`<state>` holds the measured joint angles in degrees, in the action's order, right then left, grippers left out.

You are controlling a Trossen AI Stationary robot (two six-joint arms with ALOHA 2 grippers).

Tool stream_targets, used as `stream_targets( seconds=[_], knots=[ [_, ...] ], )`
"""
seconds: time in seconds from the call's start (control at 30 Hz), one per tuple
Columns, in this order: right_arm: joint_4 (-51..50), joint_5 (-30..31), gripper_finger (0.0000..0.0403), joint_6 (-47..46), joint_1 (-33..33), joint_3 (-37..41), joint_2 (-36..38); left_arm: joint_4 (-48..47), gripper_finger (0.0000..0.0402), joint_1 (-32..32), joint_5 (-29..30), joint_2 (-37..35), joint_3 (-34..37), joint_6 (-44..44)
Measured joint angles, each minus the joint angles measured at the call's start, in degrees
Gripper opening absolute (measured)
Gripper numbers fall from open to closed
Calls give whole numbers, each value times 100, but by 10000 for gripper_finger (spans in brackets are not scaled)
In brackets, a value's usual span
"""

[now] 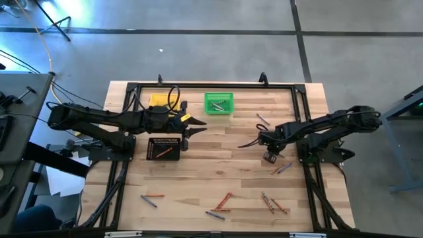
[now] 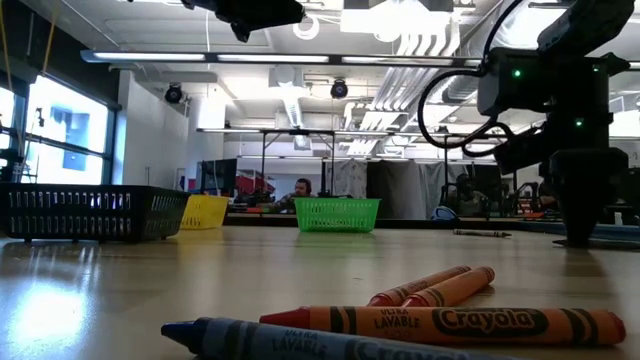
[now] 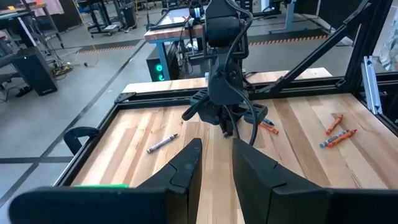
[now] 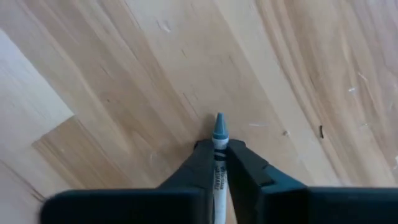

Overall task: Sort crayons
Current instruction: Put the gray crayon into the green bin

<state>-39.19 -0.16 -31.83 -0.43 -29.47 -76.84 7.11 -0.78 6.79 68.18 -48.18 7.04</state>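
Blue-grey crayon (image 4: 219, 155) sits clamped between the right hand's (image 4: 219, 163) fingers, its tip poking out beyond them.

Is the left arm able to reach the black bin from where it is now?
Probably yes. The left tool hangs just beside the black bin, with nothing between them. The right tool, shut on a blue crayon, is far off.

The right gripper (image 4: 216, 163) points straight down at the tabletop, fingers pinched on a crayon (image 4: 219, 134) (tip protruding); the left gripper (image 1: 195, 125) hovers mid-table — fingers slightly parted.
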Motion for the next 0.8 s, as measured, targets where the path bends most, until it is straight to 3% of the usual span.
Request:
stream_targets(
  seconds=[0.5, 0.8],
  knots=[
    [305, 277, 2, -20, 4, -553, 237, -832, 74, -2, 38, 0, 0, -441],
    [1887, 782, 1, 772, 4, -980, 376, -1455, 74, -5, 329, 0, 2, -699]
  ],
)
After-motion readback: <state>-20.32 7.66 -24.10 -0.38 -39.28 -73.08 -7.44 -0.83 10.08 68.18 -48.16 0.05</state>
